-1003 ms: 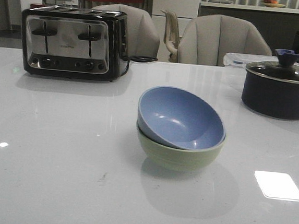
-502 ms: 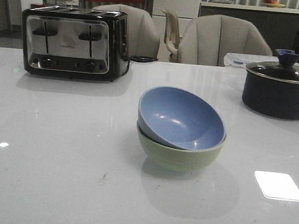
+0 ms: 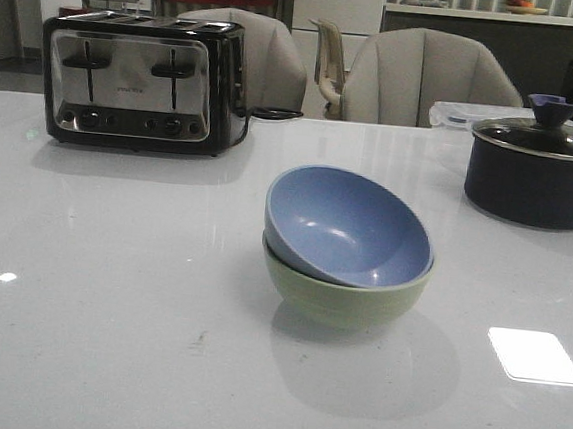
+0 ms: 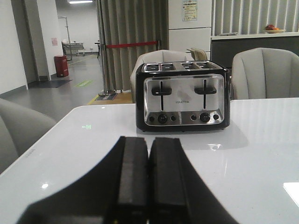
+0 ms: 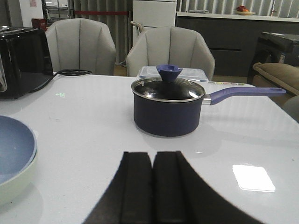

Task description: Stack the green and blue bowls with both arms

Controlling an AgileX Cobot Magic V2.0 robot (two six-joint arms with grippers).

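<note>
Front view: a blue bowl (image 3: 348, 227) is sitting nested inside a green bowl (image 3: 344, 298), tilting so its opening is facing forward and to the right; the pair is resting near the middle of the white table (image 3: 109, 289). A black-and-chrome toaster (image 3: 143, 81) is standing at the far left of the table, a dark lidded pot (image 3: 539, 166) at the far right, both well apart from the bowls. Grey chairs (image 3: 419, 81) are lining the far edge. Neither arm is showing here.

Left wrist view: the left gripper (image 4: 148, 186) is showing its two black fingers pressed flat together, nothing between them (a thin seam only). The toaster (image 4: 183, 95) is standing ahead on the table.

Right wrist view: the right gripper (image 5: 153, 196) is likewise closed, fingers meeting, holding nothing. The pot (image 5: 168, 106) is sitting ahead, its handle pointing sideways. The stacked bowls are showing partly at the picture's edge, blue bowl (image 5: 14, 149) over green bowl (image 5: 16, 184).
</note>
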